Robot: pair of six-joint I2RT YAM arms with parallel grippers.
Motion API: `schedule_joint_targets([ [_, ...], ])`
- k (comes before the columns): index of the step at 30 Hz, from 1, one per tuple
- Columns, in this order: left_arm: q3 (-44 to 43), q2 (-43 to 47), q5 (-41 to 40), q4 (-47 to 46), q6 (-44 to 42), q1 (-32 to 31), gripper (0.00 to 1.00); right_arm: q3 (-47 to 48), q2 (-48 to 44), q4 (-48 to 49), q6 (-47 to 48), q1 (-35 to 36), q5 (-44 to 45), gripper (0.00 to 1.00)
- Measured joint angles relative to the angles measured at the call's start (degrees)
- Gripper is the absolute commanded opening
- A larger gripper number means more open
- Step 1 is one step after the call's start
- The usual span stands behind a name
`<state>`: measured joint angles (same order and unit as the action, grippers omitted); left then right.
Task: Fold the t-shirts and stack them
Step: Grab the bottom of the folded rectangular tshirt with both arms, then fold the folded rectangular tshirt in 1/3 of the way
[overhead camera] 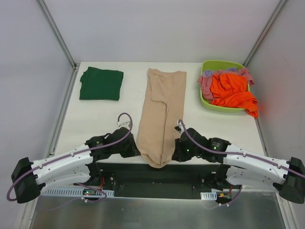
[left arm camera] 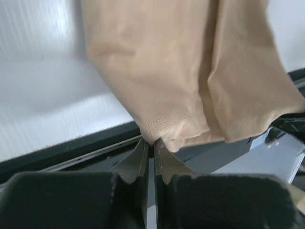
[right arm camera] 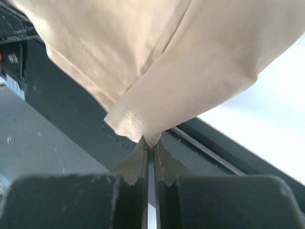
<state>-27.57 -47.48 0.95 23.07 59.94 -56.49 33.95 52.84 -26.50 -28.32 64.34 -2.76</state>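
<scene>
Top view: long beige-tan cloth t-shirt (overhead camera: 159,109) down the middle of the white table (overhead camera: 95,124), near end over the edge. Left wrist: left gripper (left arm camera: 151,143) squeezed tight on one hem corner. Right wrist: right gripper (right arm camera: 151,142) squeezed tight on the other.

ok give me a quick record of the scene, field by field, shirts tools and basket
beige t-shirt: long narrow strip on the table, near end past its near edge
left tool: shut on a near hem corner of the beige t-shirt
right tool: shut on the other near corner
dark green t-shirt: folded, far left
basket: lime green, far right, holding crumpled shirts
orange t-shirt: on top in the basket, spilling over its right rim
</scene>
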Motion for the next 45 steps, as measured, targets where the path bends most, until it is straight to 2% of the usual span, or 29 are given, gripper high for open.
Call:
schedule_joint_targets([
  [3,-5.5,-4.3,-2.6,0.2,-2.3,1.6,0.00,2.8,0.0,-0.5,2.8,-3.7,1.9,0.01],
  [9,-17.5,-14.0,-5.5,-0.6,-8.2,9.1,0.00,9.3,2.1,-0.7,8.2,-12.1,5.7,0.01],
  [18,-29.2,-27.8,-5.2,-1.9,-14.4,17.7,0.00,17.6,12.1,1.4,15.1,-22.1,9.6,0.01],
  [27,-42.2,-42.7,-2.5,-3.0,-20.2,22.9,0.00,22.3,23.0,8.8,19.7,-32.7,5.1,0.01],
  [41,-52.1,-57.7,3.0,-3.4,-23.8,28.2,0.00,26.7,37.0,16.0,20.9,-38.4,1.2,0.01],
  [45,-54.2,-62.1,4.0,-3.7,-23.8,29.2,0.06,26.9,40.2,17.9,20.9,-39.6,1.2,0.02],
])
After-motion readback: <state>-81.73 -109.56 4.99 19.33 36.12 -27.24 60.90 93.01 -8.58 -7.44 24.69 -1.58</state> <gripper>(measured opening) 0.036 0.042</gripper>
